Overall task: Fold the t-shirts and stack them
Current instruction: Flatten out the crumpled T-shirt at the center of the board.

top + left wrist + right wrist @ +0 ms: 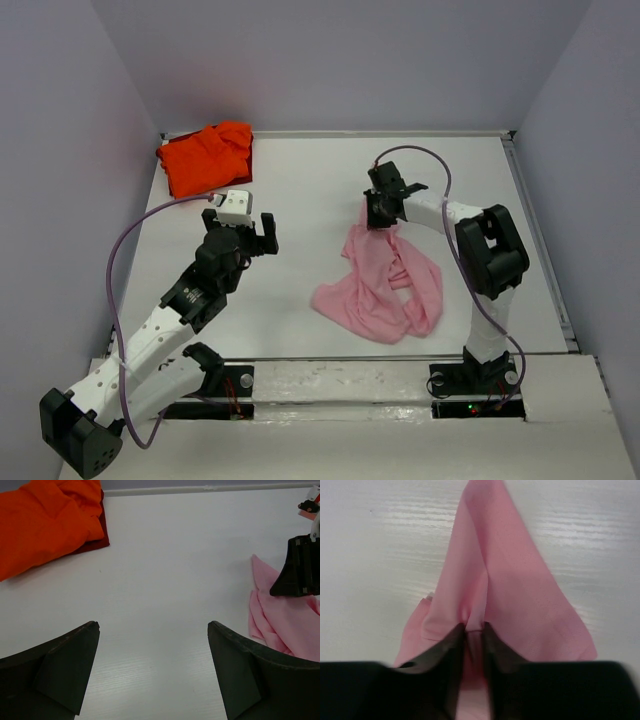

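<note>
"Right claw (474,627), seen from my remote desk: pinched on a raised fold of the pink t-shirt (510,595), crumpled on the table (300,190). Left claw (152,625) gapes, holding nothing."
"Handling?"
"Light and limp, I'd judge; take hems or shoulders. Orange-red t-shirt (205,155) lies bunched far left. No readable labels."

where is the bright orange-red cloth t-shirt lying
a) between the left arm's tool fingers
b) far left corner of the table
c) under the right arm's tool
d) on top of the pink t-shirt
b: the crumpled bright orange-red cloth t-shirt lies in the far left corner of the white table, well apart from the light pink cloth t-shirt.
</note>
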`<move>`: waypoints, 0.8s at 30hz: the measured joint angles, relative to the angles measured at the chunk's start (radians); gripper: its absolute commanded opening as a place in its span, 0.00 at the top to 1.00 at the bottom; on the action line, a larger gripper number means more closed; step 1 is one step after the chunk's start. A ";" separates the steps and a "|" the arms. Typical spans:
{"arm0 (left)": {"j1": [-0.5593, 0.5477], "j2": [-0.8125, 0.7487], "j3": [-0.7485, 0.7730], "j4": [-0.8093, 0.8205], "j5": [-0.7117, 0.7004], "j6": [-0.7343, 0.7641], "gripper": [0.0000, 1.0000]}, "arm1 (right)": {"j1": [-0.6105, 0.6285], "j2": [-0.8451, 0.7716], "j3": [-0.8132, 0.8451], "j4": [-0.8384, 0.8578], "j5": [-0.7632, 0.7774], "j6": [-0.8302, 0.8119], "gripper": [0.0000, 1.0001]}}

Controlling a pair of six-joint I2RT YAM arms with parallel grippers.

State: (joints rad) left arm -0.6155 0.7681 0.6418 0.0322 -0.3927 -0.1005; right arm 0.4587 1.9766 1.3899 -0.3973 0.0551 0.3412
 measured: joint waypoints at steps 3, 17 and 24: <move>0.000 0.000 0.000 0.000 0.000 0.000 0.01 | 0.000 -0.001 -0.022 0.011 -0.003 0.003 1.00; 0.000 0.000 0.000 0.000 0.000 0.004 0.01 | 0.035 -0.173 -0.041 -0.011 0.000 -0.013 1.00; 0.000 0.000 0.000 0.000 -0.001 0.007 0.01 | 0.185 -0.196 -0.017 -0.025 0.013 -0.005 1.00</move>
State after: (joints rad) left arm -0.6155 0.7681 0.6418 0.0322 -0.3935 -0.0933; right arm 0.6437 1.7809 1.3731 -0.4221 0.0681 0.3367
